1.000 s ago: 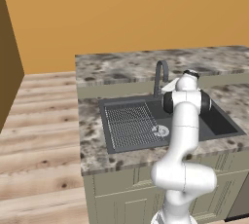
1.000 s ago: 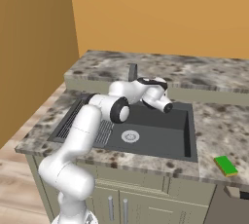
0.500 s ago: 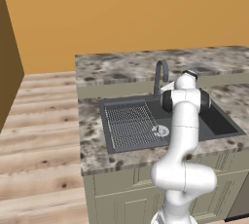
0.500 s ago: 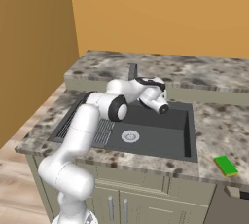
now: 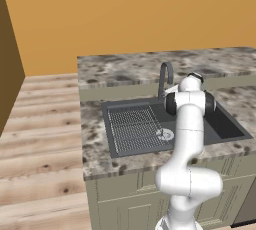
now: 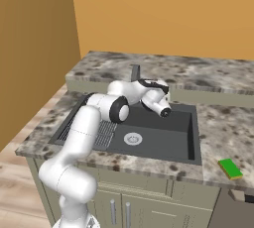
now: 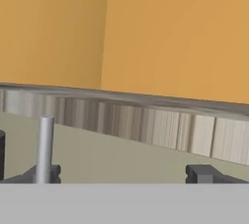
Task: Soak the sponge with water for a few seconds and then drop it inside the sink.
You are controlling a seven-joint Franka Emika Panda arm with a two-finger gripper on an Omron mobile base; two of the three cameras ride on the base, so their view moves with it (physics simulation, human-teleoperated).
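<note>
Finger tips [image 7: 204, 173] spread wide, nothing between them, grey faucet handle post [image 7: 44, 147] just by one tip. Gripper [image 6: 158, 92] up at the far edge of the sink [image 6: 163, 140], beside faucet [image 5: 165, 76]. Sponge [image 6: 230, 168], green, on counter [image 6: 223, 123] right of the sink, well apart from gripper.

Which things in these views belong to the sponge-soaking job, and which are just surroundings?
Part of the job:
- green sponge, lying on the counter right of the basin
- sink, dark grey, with a round drain
- faucet
- gripper, jaws open, empty

Just surroundings:
- speckled countertop
- cabinet doors
- wooden floor
</note>
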